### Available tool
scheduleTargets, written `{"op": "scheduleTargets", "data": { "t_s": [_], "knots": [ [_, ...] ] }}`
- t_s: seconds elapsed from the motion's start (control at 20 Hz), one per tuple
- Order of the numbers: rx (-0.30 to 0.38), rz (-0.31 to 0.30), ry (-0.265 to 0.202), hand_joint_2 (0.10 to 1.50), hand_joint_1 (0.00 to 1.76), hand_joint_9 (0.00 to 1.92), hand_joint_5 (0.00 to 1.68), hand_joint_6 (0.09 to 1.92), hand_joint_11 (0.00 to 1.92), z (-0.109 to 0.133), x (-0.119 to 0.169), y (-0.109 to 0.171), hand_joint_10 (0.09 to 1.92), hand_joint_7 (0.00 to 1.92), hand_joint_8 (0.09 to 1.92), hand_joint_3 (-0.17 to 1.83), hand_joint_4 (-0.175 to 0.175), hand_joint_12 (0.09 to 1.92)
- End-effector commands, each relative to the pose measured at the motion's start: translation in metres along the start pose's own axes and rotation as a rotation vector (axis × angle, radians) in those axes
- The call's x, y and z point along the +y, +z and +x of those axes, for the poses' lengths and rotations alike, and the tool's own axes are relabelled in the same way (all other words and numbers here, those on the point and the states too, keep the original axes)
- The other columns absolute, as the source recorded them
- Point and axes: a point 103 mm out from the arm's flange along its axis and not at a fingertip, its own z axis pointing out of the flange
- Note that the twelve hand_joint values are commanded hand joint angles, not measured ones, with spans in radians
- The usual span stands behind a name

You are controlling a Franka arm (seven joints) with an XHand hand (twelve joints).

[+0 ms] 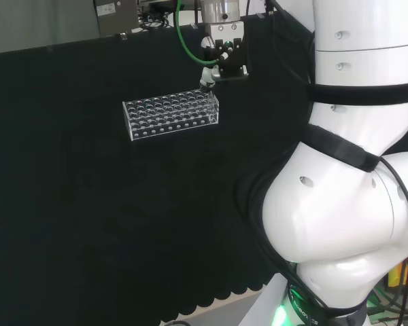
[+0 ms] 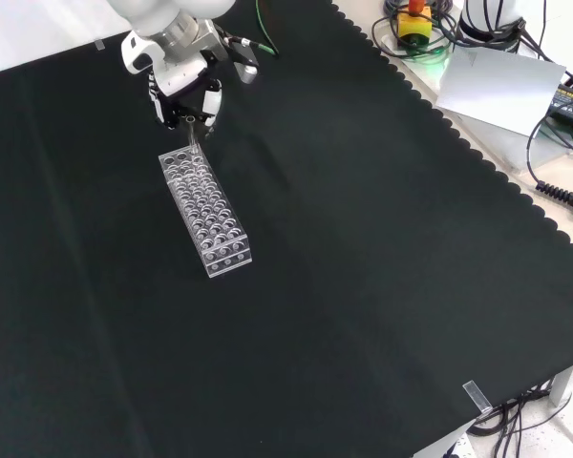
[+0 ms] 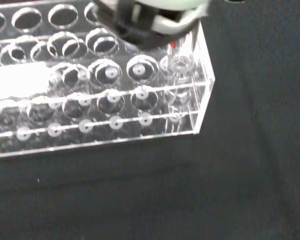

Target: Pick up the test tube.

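Note:
A clear plastic rack [image 1: 170, 115] with several rows of holes lies on the black cloth, and shows as well as a long block [image 2: 210, 215] in the front view. The black and white hand [image 1: 221, 60] hangs over the rack's right end in the head view. In the front view the hand [image 2: 183, 95] is at the rack's far end. A thin clear test tube [image 2: 194, 143] runs from the fingertips down into the rack's corner hole. In the wrist view the tube [image 3: 180, 65] stands in the corner of the rack [image 3: 90, 100], below the curled fingers [image 3: 150, 25].
The arm's white links [image 1: 347, 190] fill the head view's right. Off the cloth's scalloped edge in the front view lie a grey sheet [image 2: 497, 81], a yellow box with a red button [image 2: 415, 19] and cables [image 2: 563, 191]. Black cloth [image 2: 363, 286] surrounds the rack.

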Motion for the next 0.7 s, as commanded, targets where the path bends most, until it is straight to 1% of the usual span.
{"op": "scheduleTargets", "data": {
  "t_s": [0.05, 0.1, 0.2, 0.25, 0.3, 0.45, 0.7],
  "knots": [
    [0.107, -0.174, 0.036, 1.05, 1.40, 1.13, 1.00, 0.78, 1.16, -0.001, -0.003, -0.021, 0.90, 1.68, 0.48, 0.01, -0.175, 1.01],
    [0.110, -0.181, 0.034, 1.03, 1.33, 1.24, 1.11, 0.67, 1.19, -0.001, -0.003, -0.024, 0.83, 1.69, 0.49, -0.01, -0.175, 0.99],
    [0.117, -0.187, 0.031, 1.01, 1.25, 1.47, 1.31, 0.42, 1.24, -0.001, -0.003, -0.027, 0.58, 1.72, 0.46, -0.06, -0.175, 0.93],
    [0.122, -0.188, 0.029, 1.02, 1.24, 1.54, 1.36, 0.33, 1.26, -0.001, -0.003, -0.029, 0.48, 1.73, 0.43, -0.11, -0.175, 0.91],
    [0.126, -0.186, 0.027, 1.03, 1.23, 1.58, 1.40, 0.28, 1.27, -0.002, -0.003, -0.031, 0.42, 1.75, 0.42, -0.14, -0.175, 0.89],
    [0.138, -0.189, 0.023, 1.03, 1.23, 1.63, 1.43, 0.24, 1.29, -0.004, -0.006, -0.041, 0.36, 1.76, 0.40, -0.17, -0.175, 0.88],
    [0.188, -0.196, 0.031, 1.03, 1.23, 1.64, 1.43, 0.23, 1.29, -0.009, -0.012, -0.061, 0.34, 1.77, 0.39, -0.17, -0.175, 0.88]
  ]
}}
